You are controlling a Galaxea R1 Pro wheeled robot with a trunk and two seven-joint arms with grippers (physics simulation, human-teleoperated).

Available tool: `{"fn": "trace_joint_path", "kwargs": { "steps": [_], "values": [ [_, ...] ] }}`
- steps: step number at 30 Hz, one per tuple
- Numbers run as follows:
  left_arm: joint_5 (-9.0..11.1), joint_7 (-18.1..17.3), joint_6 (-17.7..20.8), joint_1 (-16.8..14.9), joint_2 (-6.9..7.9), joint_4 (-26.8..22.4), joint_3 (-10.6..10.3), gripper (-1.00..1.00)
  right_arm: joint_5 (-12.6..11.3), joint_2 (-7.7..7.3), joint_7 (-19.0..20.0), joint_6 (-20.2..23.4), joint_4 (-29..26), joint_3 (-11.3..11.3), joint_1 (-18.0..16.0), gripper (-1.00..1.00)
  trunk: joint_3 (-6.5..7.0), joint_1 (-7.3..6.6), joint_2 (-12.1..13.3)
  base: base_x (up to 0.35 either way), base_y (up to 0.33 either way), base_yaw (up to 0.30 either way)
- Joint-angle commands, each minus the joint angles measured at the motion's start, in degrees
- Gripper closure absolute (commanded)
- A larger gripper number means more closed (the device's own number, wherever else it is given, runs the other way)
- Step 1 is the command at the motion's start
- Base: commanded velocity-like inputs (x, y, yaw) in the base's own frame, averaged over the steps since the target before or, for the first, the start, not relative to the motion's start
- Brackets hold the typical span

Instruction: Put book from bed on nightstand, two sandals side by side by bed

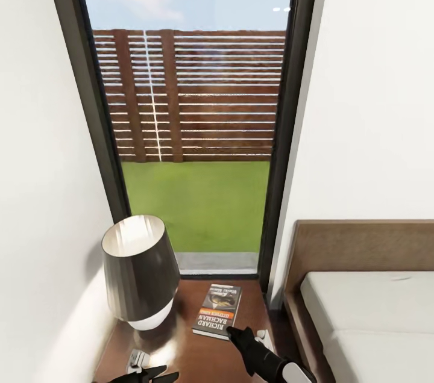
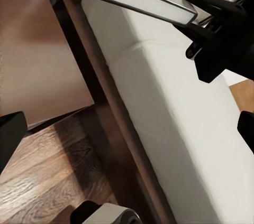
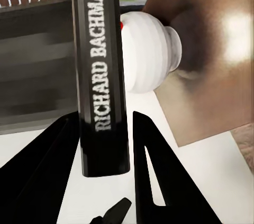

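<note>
The right gripper (image 1: 232,331) has the thin dark paperback with the orange band and white "Richard Bachman" lettering (image 1: 217,310) over the glossy dark brown nightstand (image 1: 193,359). In the right wrist view the book's black spine (image 3: 100,76) runs straight up between the two black fingers (image 3: 151,166), and the jaws look clamped on its near end, one finger on each cover. Whether the book is already resting flat on the wood or hanging just above it, I can't tell from here.

From the head view, the cover faces up, the long axis runs away from the robot toward the tall window (image 1: 193,100), and the author-name end sits nearest the gripper. The book lies just beside the dark cone-shaped lamp shade (image 1: 137,268) with its white ribbed base (image 3: 145,52), and left of the dark wooden headboard (image 1: 361,244) and pale mattress of the bed (image 1: 374,311).

This looks a light thing, stiff enough across the covers but apt to sag or fan open if held by one corner, and the glossy cover could slip. My read: a pinch across the thickness near the spine is the sound hold, as here.

The left gripper (image 1: 147,374) shows at the lower edge with its fingers spread, holding nothing. No blue sandals yet, so that half appears undone.
</note>
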Motion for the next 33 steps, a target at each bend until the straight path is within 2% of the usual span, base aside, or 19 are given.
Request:
{"fn": "trace_joint_path", "kwargs": {
  "steps": [1, 33],
  "values": [
    [0.43, -0.14, 0.49, -0.03, 0.04, 0.0, -0.21, -1.0, -0.4, -0.02, 0.04, 0.12, 0.04, 0.11, -0.05, 1.0, -0.25, 0.23, -0.46, 0.0, 0.0, 0.0],
    [0.43, -0.14, 0.51, -0.03, 0.04, 0.0, -0.21, -1.0, -0.43, 0.05, 0.05, -0.03, 0.1, 0.1, -0.05, 1.0, -5.99, 7.25, -13.29, 0.0, 0.0, 0.0]
  ]
}}
